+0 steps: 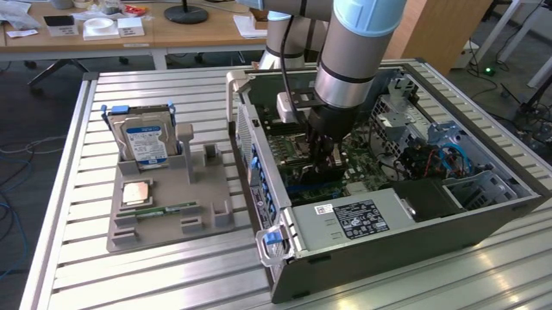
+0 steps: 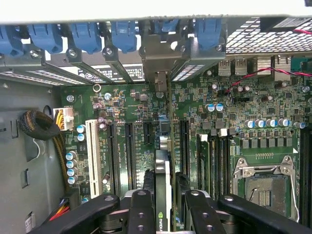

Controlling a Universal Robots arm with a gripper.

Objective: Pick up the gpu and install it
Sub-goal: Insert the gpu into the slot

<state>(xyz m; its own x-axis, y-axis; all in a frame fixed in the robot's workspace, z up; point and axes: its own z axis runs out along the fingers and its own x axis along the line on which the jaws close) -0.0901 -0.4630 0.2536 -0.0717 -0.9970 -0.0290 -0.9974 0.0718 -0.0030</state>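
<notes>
1. You have the open computer case (image 1: 405,248) lying on the slatted table (image 1: 172,271), toward the exterior view's right.
2. Inside it the green motherboard (image 2: 243,97) faces up (its long slots run toward the rear wall).
3. The gpu (image 2: 163,161) stands on edge among those slots, with its bracket end at the rear wall.
4. Your gripper (image 2: 165,187) straddles the card's top edge, one finger on either side. You cannot tell whether the fingers pinch it or stand loose.
</notes>
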